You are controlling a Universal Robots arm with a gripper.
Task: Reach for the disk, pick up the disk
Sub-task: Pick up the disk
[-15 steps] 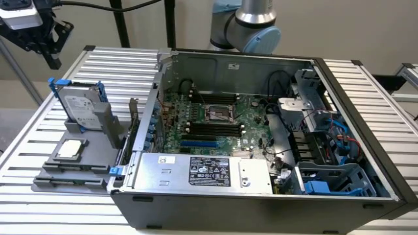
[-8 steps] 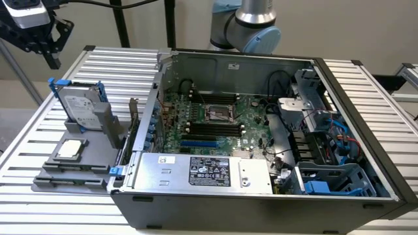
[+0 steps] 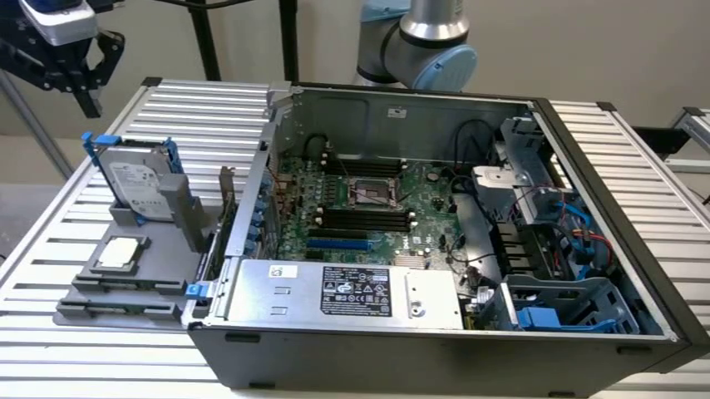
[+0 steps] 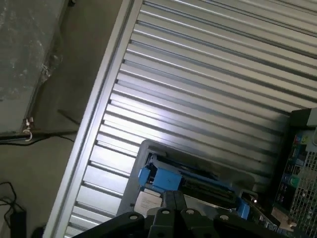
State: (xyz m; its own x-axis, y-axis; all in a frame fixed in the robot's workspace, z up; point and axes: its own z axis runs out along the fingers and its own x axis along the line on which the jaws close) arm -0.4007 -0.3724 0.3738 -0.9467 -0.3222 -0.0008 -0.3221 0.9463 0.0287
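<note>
Hand (image 3: 86, 96): hangs in the upper left corner of the exterior view, over the far left edge of the worktop (image 3: 45, 249). Its fingers are pressed together and hold nothing.
Hand, wrist view (image 4: 173, 201): the dark fingers lie side by side with no gap between them. The disk shows just past their tips, and they are clear of it.
Disk (image 3: 139, 187): stands upright on its edge at the exterior view's left, white label facing the camera, with a blue bracket around its rim. It sits well below the hand and apart from it, with nothing gripping it.
Disk, wrist view (image 4: 198, 179): seen edge-on from above, with blue bracket ends at both sides.
Grey holder (image 3: 122, 287): a stepped grey fixture on the worktop, just beside the case's wall on the exterior view's left. The disk is slotted into its rear part.
Chip (image 3: 120, 253): a small square silver piece lying flat on the holder, in front of the disk.
Computer case (image 3: 444, 353): open, filling the centre and right of the exterior view, with the motherboard (image 3: 367, 199) exposed.
Silver box (image 3: 344, 291): carries a black label and sits inside the case at the lower middle.
Arm (image 3: 427, 41): grey joints rise behind the case at the top centre.
Worktop surface: ribbed aluminium slats.
</note>
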